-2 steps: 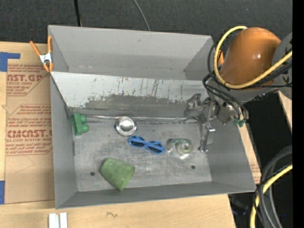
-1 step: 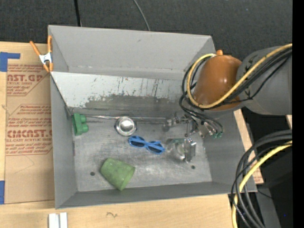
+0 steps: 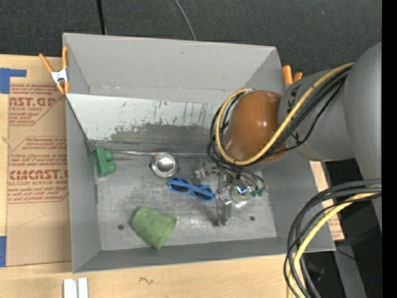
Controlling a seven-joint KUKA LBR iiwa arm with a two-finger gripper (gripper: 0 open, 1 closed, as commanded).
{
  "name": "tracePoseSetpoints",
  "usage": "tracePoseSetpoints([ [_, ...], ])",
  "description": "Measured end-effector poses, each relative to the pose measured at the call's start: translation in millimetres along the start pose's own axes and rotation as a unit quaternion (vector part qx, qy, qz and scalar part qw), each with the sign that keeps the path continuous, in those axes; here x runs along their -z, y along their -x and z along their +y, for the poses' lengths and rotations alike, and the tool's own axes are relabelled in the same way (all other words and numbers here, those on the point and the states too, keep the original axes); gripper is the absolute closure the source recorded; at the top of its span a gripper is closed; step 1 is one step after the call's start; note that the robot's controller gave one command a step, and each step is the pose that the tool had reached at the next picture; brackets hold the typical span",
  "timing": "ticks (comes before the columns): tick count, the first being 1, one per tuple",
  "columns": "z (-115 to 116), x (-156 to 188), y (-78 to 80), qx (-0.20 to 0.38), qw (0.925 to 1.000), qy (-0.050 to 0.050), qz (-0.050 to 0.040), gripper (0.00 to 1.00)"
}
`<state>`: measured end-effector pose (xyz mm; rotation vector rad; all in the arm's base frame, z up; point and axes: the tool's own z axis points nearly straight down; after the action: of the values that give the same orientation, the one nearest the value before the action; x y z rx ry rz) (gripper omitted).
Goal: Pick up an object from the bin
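Observation:
My gripper (image 3: 222,215) hangs low over the right half of the bin floor, below the orange wrist cover. Its metal fingers point down at the floor just right of a pair of blue toy glasses (image 3: 189,189), which lie flat near the bin's middle. I see nothing between the fingers. A small shiny silver cup (image 3: 164,164) stands left of the glasses, toward the back wall.
A pale green cup (image 3: 152,226) lies on its side at the front left. A green plastic block (image 3: 103,162) sits against the left wall. The arm and its cables cover the bin's right back corner.

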<state>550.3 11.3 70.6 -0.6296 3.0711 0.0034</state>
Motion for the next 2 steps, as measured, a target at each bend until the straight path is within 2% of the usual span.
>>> tracePoseSetpoints([
  [1, -4, 3, 1.5, -0.002, 1.0000, -0.002, -0.0033, 1.00],
  [2, 17, 117, -43.7, 0.175, 0.9845, -0.001, 0.0008, 1.00],
])
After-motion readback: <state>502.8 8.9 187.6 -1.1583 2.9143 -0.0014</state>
